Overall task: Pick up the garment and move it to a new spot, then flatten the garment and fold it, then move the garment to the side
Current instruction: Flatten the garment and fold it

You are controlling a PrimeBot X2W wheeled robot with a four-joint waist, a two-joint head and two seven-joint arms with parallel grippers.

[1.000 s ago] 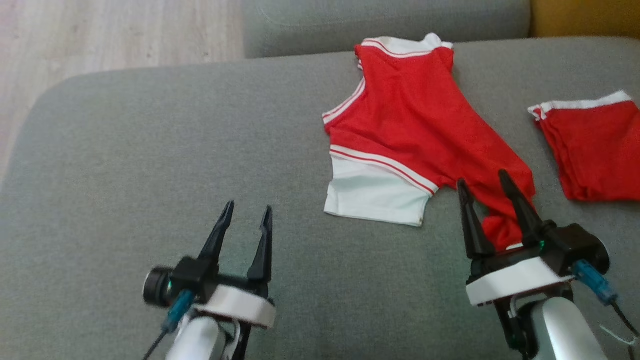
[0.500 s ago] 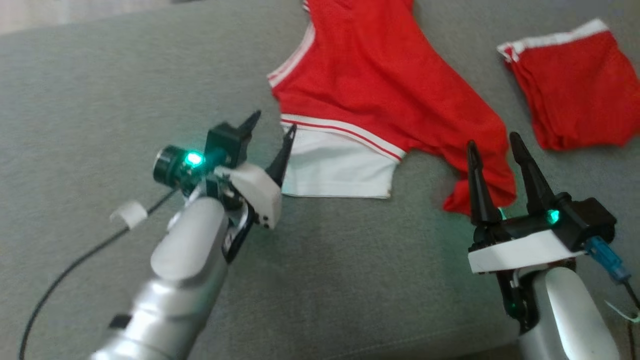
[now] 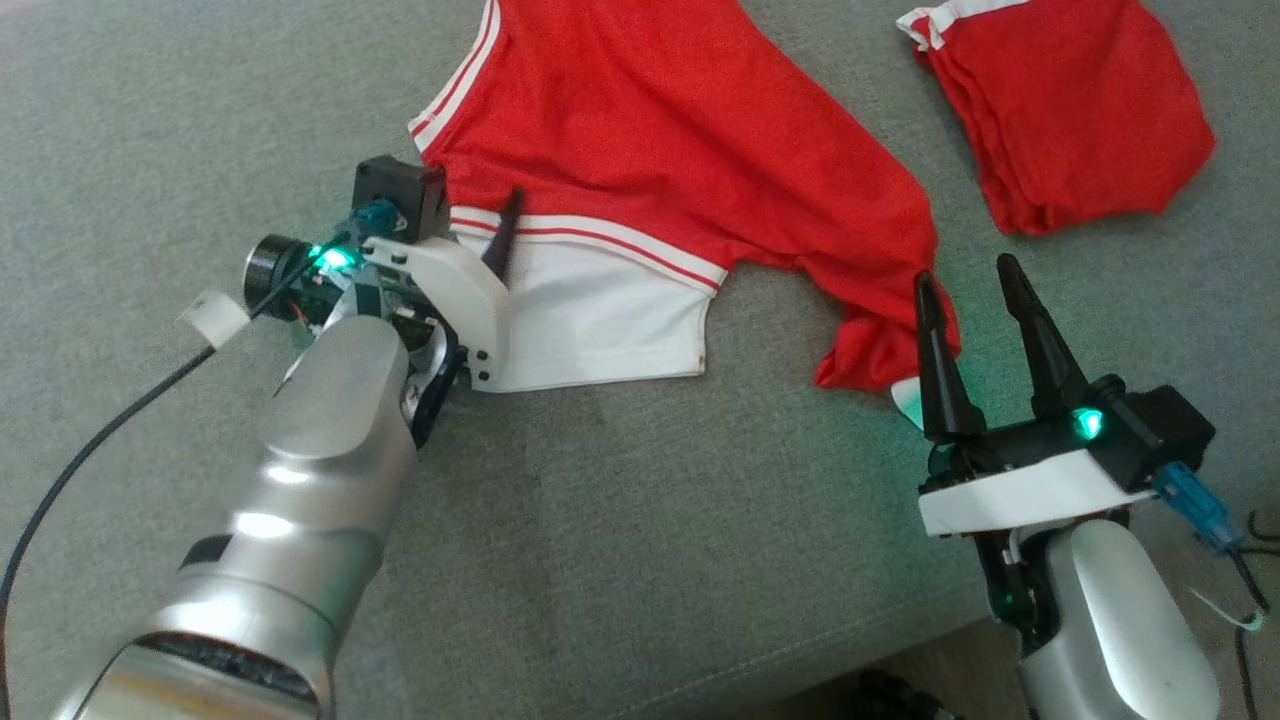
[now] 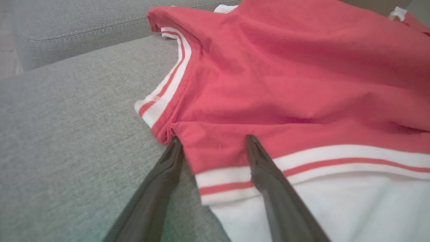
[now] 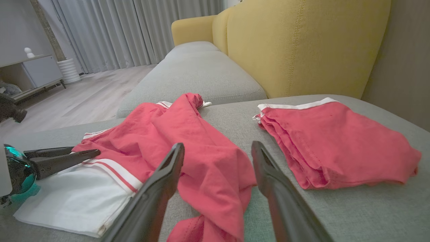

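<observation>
The garment (image 3: 650,140) is a red shirt with white striped trim and a white panel, lying spread on the grey cushion (image 3: 150,120). My left gripper (image 3: 480,205) is open at its left edge. In the left wrist view the left gripper (image 4: 212,139) straddles that edge, one finger on the cushion beside the seam and the other on top of the red fabric above the white stripes. My right gripper (image 3: 963,272) is open, hovering by the crumpled red corner (image 3: 880,340). The right wrist view has the right gripper (image 5: 218,145) just over that bunched fabric, nothing held.
A second red garment (image 3: 1070,110) lies folded to the right, apart from the first. A yellow backrest (image 5: 302,43) rises behind it. The cushion's front edge (image 3: 800,660) runs at lower right. Wooden floor (image 5: 87,101) and a cabinet (image 5: 37,70) lie beyond.
The head camera has tilted down and closer. My left arm has reached forward from the bare cushion to the garment's left edge. The right gripper stays at the red corner.
</observation>
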